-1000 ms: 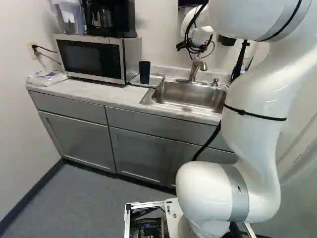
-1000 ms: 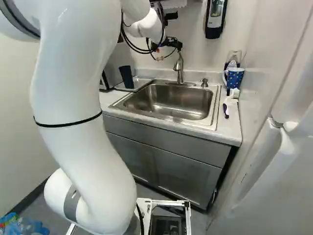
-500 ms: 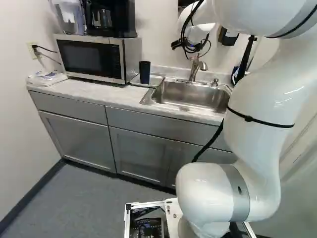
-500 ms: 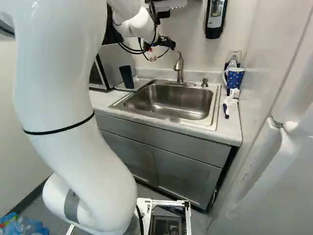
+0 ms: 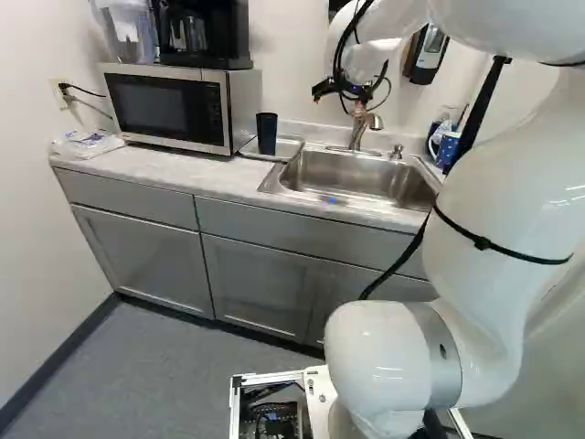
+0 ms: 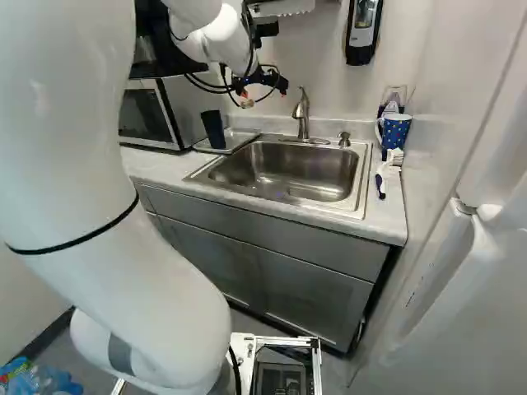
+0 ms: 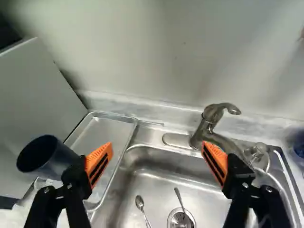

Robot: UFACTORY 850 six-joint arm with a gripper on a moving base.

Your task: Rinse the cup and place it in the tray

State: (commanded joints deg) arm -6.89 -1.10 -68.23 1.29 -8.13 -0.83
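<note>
Above the sink's left part, in front of the wall, my gripper (image 6: 257,87) hangs in the right base view. In the wrist view the gripper (image 7: 157,151) has its orange-padded fingers wide apart, nothing between them. The dark blue cup (image 7: 47,156) stands beside and beyond one finger, untouched; in the left base view the cup (image 5: 266,134) is upright at the tray, next to the microwave. The shallow metal tray (image 7: 110,127) lies between cup and sink. Beyond the other finger is the faucet (image 7: 211,132), over the steel sink (image 6: 288,169).
Two spoons (image 7: 139,203) lie in the sink near the drain (image 7: 181,221). A microwave (image 5: 169,108) stands left of the cup. Right of the sink are a dotted blue mug (image 6: 396,130) and a brush (image 6: 381,185). A soap dispenser (image 6: 362,31) hangs on the wall.
The arm has swung: its upper links moved right in the left base view and left in the right base view. The gripper shifted a little left and stayed open. The base and the cup have not moved.
</note>
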